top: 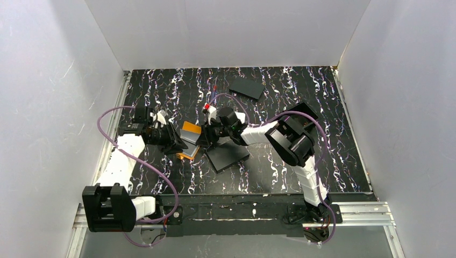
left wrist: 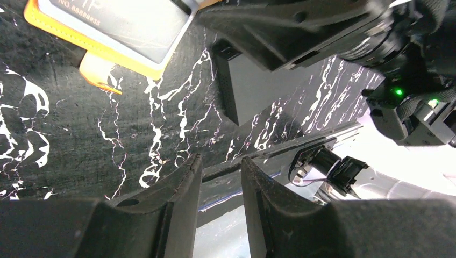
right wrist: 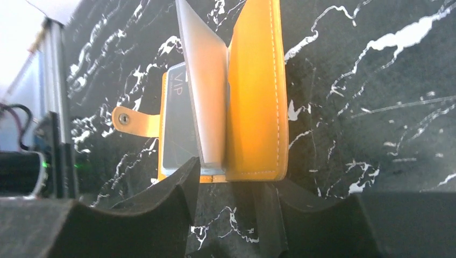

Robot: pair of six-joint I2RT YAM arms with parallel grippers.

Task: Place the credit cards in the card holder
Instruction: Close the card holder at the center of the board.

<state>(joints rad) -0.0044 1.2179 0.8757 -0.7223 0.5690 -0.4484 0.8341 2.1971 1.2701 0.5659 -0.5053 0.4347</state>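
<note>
Orange card holder (right wrist: 255,91) lies open on the table (top: 301,97), my left gripper (left wrist: 221,174) beside it empty with fingers (left wrist: 180,188) slightly apart, my right gripper (right wrist: 228,180) straddling its raised leaf, not yet clamped.

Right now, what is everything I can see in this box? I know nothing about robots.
card holder: one, orange with a pale grey inside, mid-table, open with a leaf raised.
card: one seen, dark grey, marked VIP, lying in the holder.
flat black rectangles: two, black; one at the far side, one mid-table beside the holder.
table: one, black with white veining.
walls: pale grey, on three sides of the table.
cables: purple, looping along both arms.
left tool: one, black, fingers slightly apart and empty, just left of the holder.
right tool: one, black, fingers part open around the holder's raised leaf.
</note>
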